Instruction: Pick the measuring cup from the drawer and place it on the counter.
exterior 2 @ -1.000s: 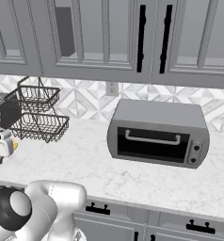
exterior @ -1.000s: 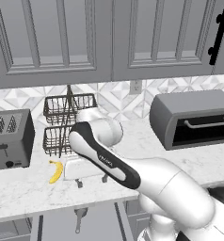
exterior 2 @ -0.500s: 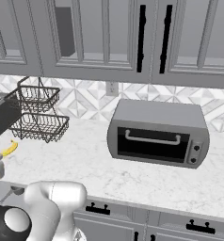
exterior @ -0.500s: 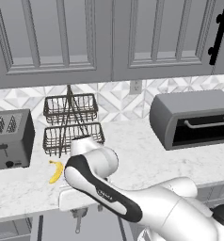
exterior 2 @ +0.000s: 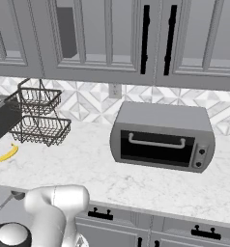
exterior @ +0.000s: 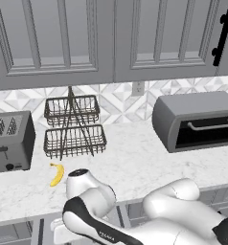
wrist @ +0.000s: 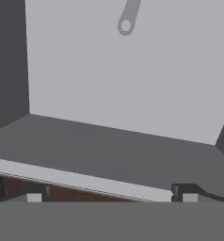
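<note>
While the gripper (wrist: 109, 197) is being held w/ fingers wide over the drawer (wrist: 123, 94), only the measuring cup (wrist: 126, 19) handle end is being seen; a misjudged reach is being risked.

- It was a kitchen: grey panelled wall cabinets (exterior: 53, 38) hung over a white marble-look surface (exterior 2: 136, 178).
- A grey toaster oven (exterior 2: 163, 137) and grey slot toaster (exterior: 10, 141) stood there.

My gripper (wrist: 111, 197) hung over the drawer (wrist: 123, 94), and the measuring cup (wrist: 127, 18) lay in it well ahead of my fingertips (its handle end toward me). The counter (exterior 2: 136, 178) stood behind, the banana (exterior 2: 7, 153) on it.
</note>
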